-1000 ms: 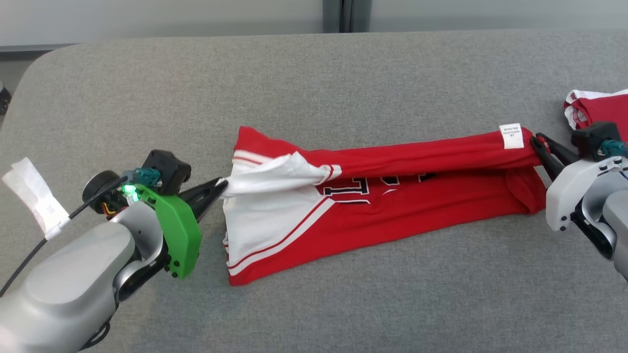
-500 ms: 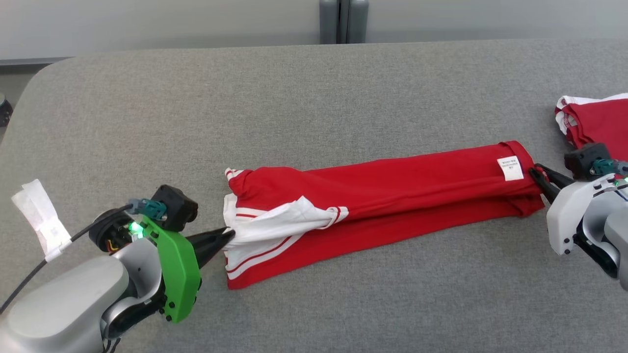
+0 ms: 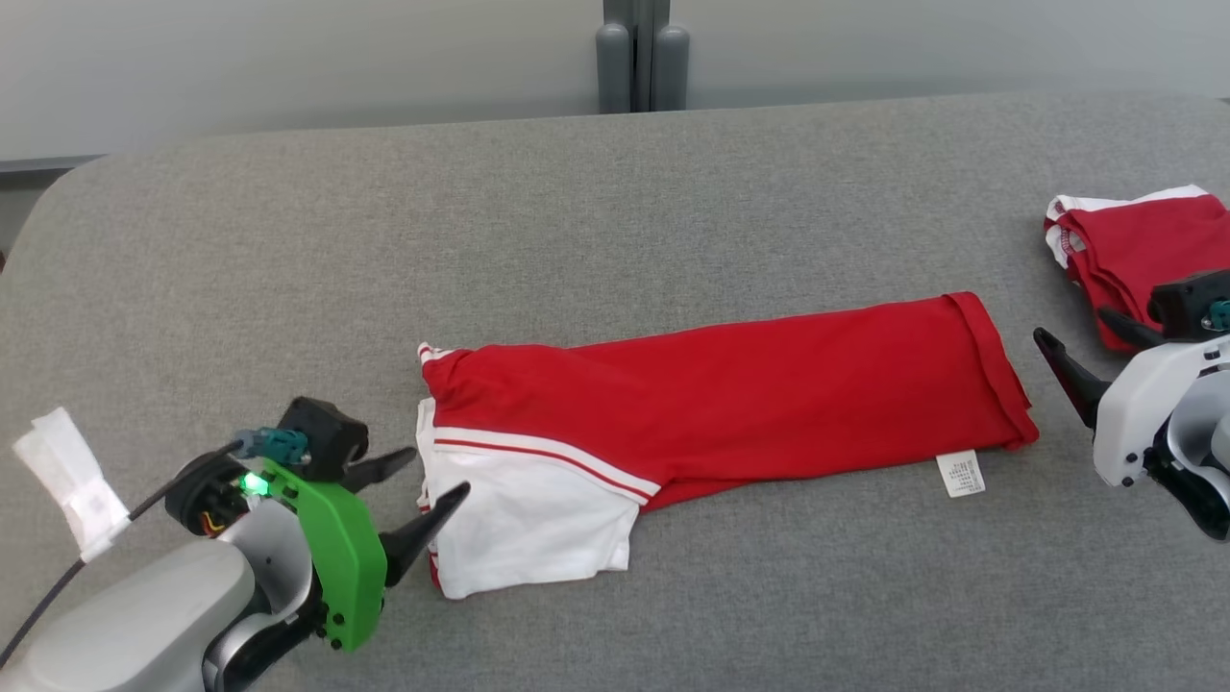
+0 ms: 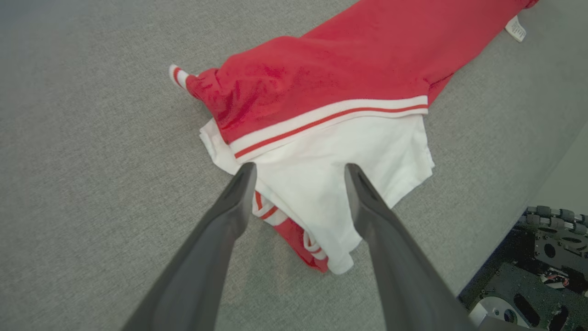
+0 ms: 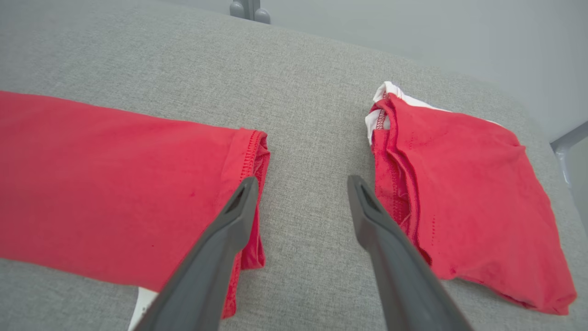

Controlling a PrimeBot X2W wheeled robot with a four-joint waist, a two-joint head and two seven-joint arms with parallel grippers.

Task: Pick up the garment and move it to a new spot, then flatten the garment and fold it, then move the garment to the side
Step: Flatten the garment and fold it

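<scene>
A: Now, the garment (image 3: 730, 384) is seen lying as a long folded band across the middle of the tabletop (image 3: 615, 211), with its hem (image 3: 995, 370) turned toward the right edge and its white sleeve (image 3: 524, 519) toward the left and near edges.

B: Nothing is held. The left gripper (image 3: 440, 471) is spread wide just beside the sleeve. The right gripper (image 3: 1070, 324) is spread wide too, between the hem and the folded red pile (image 3: 1143, 250) by the right edge.

A: What might be spoiled from here?

B: The sleeve is rumpled and juts out. If only its top layer is pinched, the fold could be dragged open. On the right, the pile could be snagged by the open jaws if the hem is reached for carelessly.
</scene>
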